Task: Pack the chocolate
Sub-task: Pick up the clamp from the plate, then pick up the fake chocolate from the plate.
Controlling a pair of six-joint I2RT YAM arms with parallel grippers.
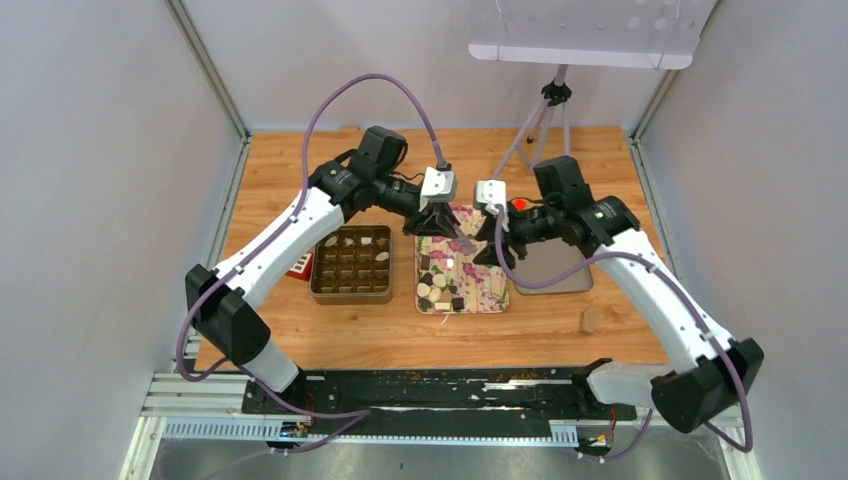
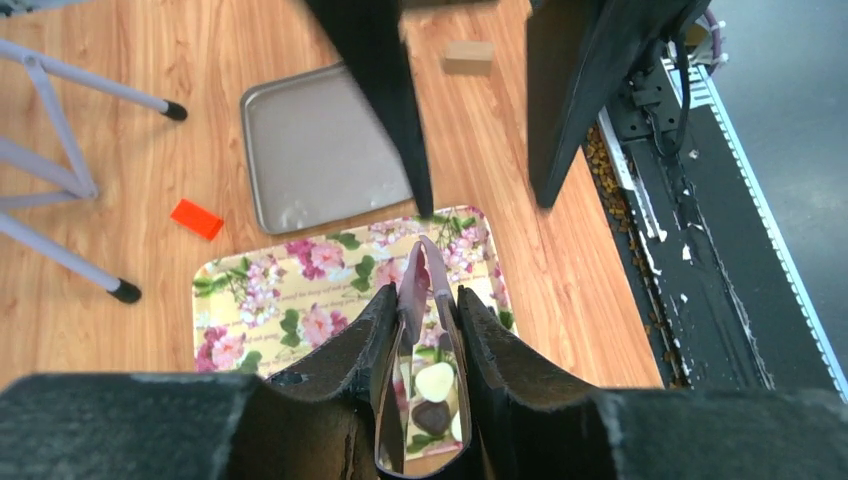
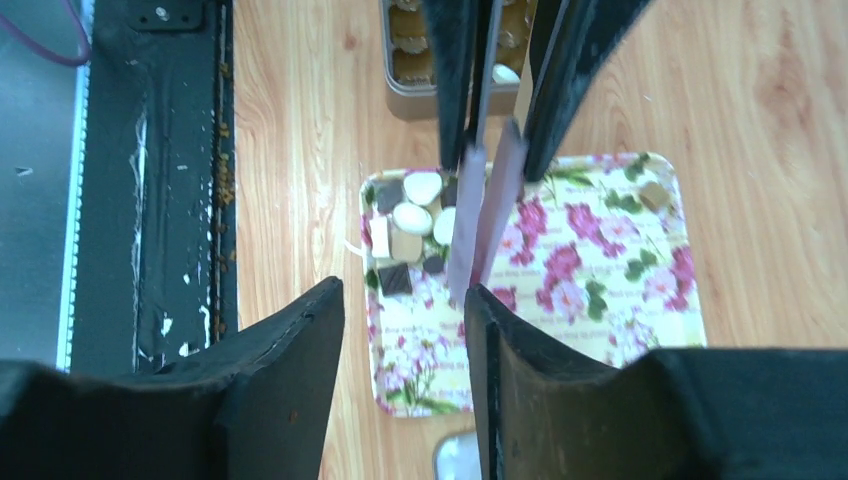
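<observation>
1. The wooden table (image 1: 300, 340) carries all the items below; a tripod (image 1: 545, 130) stands at its far edge.
2. The left gripper (image 2: 422, 300) hangs over the far part of the floral tray. Its fingers are pressed against both sides of the tongs, gripping them.
3. The right gripper (image 3: 403, 290) hangs just right of the left gripper, over the right part of the same tray. Its jaws stand apart with the tongs' tips between them, not gripped.
4. The floral tray (image 1: 488, 290) lies at the table's centre.
5. The compartmented tin (image 1: 350, 295) lies just left of the floral tray.
6. The grey lid (image 1: 555, 268) lies flat, just right of the floral tray.
7. The tongs (image 2: 420, 280) are pale pink and point down toward the tray.
8. The chocolate (image 1: 440, 285) lies mostly clustered on the tray's near-left part: dark, cream and tan pieces. A few pale pieces sit in the tin's far row.
9. The red block (image 2: 197, 218) lies beyond the lid's far edge.
10. The tan block (image 1: 588, 320) lies near-right of the lid.
</observation>
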